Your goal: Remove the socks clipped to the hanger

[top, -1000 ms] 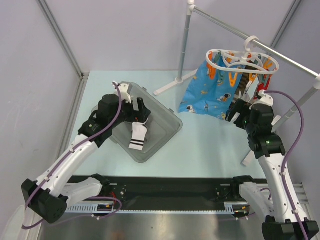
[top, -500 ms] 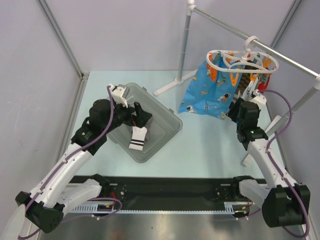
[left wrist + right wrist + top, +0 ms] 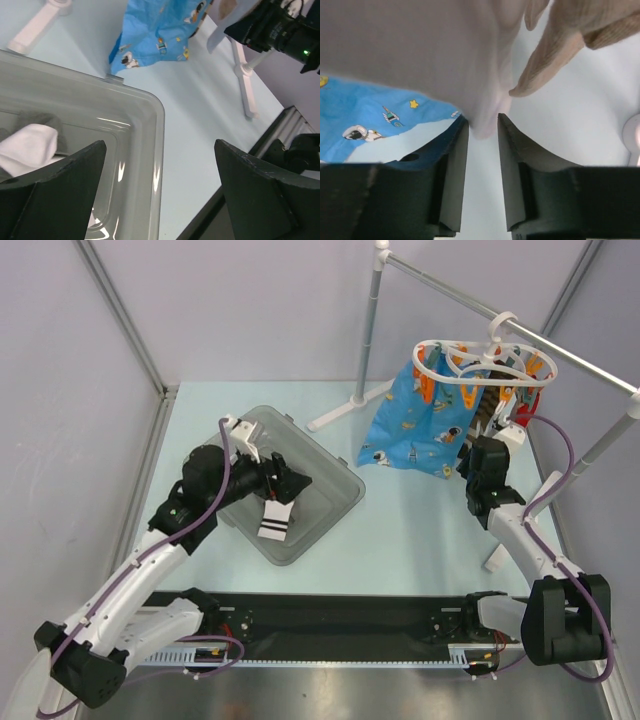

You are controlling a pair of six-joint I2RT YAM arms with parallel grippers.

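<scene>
Left hand [image 3: 160, 150] now spread, striped-cuff sock [image 3: 273, 522] lying in the bin [image 3: 159, 125] beneath; right hand [image 3: 483, 131] has lowered, pinching a pale sock [image 3: 445, 60] overhead.

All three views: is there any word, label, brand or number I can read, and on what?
No text can be read in any view.
On the blue sock: cartoon prints only, no lettering.
On the black base rail: fine white marks, too small to read.
On the pale sock in the right gripper: nothing printed.
</scene>
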